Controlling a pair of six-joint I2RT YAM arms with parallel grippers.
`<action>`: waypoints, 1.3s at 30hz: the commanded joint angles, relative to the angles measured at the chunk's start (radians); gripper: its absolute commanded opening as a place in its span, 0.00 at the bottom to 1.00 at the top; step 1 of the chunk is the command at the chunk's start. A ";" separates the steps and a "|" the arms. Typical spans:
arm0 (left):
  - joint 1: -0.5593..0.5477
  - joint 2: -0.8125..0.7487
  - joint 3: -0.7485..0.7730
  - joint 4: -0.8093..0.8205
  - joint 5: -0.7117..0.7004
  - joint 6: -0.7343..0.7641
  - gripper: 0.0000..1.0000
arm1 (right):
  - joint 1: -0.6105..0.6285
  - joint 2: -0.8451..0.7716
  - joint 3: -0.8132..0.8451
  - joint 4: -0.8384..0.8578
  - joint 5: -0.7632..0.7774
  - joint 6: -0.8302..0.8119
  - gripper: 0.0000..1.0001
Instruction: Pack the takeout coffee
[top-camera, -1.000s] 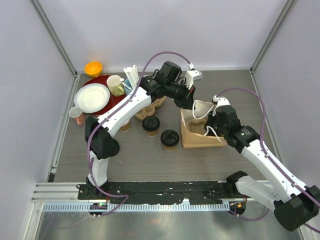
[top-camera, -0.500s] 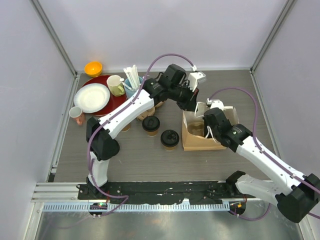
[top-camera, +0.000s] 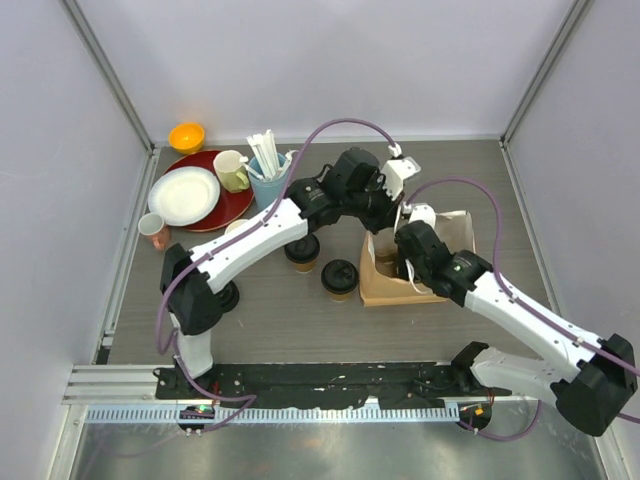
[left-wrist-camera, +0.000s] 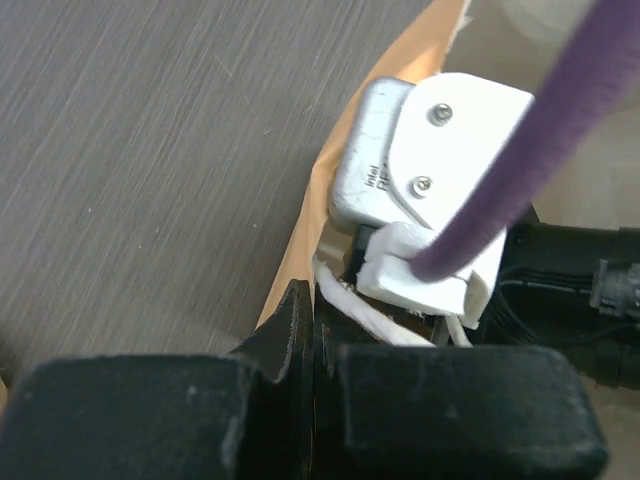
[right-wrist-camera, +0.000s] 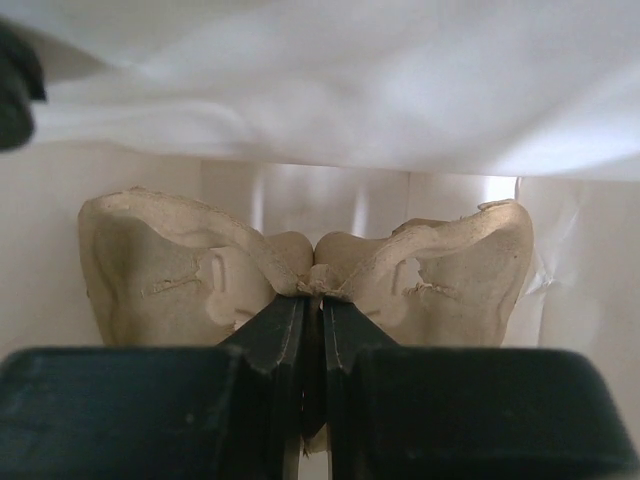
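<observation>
Two takeout coffee cups with black lids stand on the table, one (top-camera: 302, 248) behind the other (top-camera: 340, 277), left of the brown paper bag (top-camera: 383, 288). My left gripper (top-camera: 388, 214) is shut on the bag's rim (left-wrist-camera: 298, 240) at its far left edge, beside a white cord handle (left-wrist-camera: 365, 318). My right gripper (top-camera: 402, 262) reaches down inside the bag. It is shut on the centre ridge of a pale pulp cup carrier (right-wrist-camera: 170, 262), with the bag's white lining all around. Both cups stand clear of the grippers.
At the back left a red tray (top-camera: 238, 205) holds a white plate (top-camera: 184, 195) and a yellow-green mug (top-camera: 232, 170). A light blue cup of white sticks (top-camera: 268, 180), an orange bowl (top-camera: 186, 136) and a small pink cup (top-camera: 154, 228) stand nearby.
My left gripper moved slightly right, still shut on the bag's rim. My right gripper moved left and down into the bag with the carrier. The bag shifted a little left.
</observation>
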 joint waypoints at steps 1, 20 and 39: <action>-0.046 -0.117 -0.019 0.143 -0.032 0.016 0.00 | 0.010 -0.096 -0.032 0.048 -0.052 -0.016 0.01; -0.094 -0.083 0.014 0.126 -0.360 -0.428 0.00 | -0.287 0.080 0.267 -0.186 -0.598 -0.718 0.01; -0.097 -0.063 -0.041 0.174 -0.422 -0.430 0.00 | -0.270 0.152 0.109 -0.097 -0.523 -0.631 0.01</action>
